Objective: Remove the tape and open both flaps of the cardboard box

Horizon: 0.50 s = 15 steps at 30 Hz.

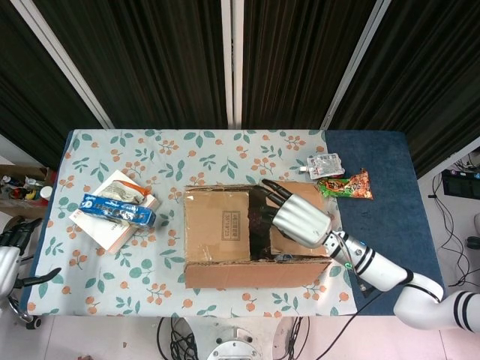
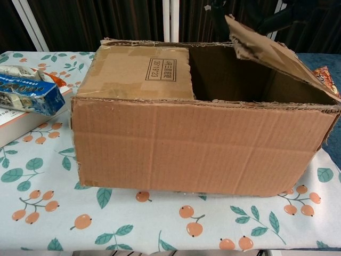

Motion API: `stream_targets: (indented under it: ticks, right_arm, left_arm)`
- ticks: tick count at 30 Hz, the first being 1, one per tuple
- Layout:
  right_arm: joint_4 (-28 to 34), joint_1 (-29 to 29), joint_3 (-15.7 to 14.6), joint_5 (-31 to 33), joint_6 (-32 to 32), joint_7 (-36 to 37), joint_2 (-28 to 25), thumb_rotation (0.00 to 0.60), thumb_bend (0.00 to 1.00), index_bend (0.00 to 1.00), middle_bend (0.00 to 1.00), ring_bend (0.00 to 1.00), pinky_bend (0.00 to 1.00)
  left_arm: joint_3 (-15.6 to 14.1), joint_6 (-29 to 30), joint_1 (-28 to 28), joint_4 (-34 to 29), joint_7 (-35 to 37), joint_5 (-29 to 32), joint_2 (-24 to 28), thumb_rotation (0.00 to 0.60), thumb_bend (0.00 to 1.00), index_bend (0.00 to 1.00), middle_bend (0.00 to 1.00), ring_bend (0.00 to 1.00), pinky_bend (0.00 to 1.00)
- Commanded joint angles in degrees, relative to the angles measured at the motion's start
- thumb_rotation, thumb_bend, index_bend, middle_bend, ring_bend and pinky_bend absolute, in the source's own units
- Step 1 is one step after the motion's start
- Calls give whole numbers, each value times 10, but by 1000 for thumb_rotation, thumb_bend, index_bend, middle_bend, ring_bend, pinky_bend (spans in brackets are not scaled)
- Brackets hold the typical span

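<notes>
The cardboard box (image 1: 251, 236) sits on the floral tabletop (image 1: 161, 157), toward its 6 o'clock edge. At the far 9 o'clock side, the left robot hand (image 1: 16, 241) hangs off the tabletop, holding nothing, fingers apart. A blue packet (image 1: 116, 211) lies on a book (image 1: 105, 225) at 9 o'clock of the box. The left flap (image 2: 141, 72) lies flat; the right flap (image 2: 266, 50) is tilted up, the box's inside showing between them. The right robot hand (image 1: 296, 217) holds that flap's free edge, fingers hooked over it. Two snack packets (image 1: 343, 186) lie at 1 o'clock of the box.
</notes>
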<state>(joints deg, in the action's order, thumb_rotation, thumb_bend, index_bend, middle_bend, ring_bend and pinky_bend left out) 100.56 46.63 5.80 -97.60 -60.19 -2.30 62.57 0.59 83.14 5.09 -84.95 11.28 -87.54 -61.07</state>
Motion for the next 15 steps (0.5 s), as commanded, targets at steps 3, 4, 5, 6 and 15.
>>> stream_targets:
  ticks: [3,4,5,6,15]
  right_arm:
    - [17,-28,0,-10,-42,19,-48,600,1000,544,437,0,0]
    - [18,-34,0,-10,-50,26,-55,600,1000,542,437,0,0]
    - [19,-39,0,-10,-58,33,-61,600,1000,541,437,0,0]
    - [19,-47,-1,-12,-70,44,-70,600,1000,541,436,0,0]
    - [-18,-110,-12,-33,-169,139,-114,600,1000,533,435,0,0]
  left_arm:
    - [2,-4,4,-6,-4,1,1,444,95,99,155,130,210]
    - [2,-5,5,-8,-6,2,0,459,94,99,155,130,210]
    - [3,-7,5,-10,-8,4,-1,506,94,99,155,130,210]
    - [4,-10,7,-13,-14,5,-2,530,94,99,155,130,210]
    - [5,-23,21,-35,-9,-2,-1,589,95,99,156,130,210]
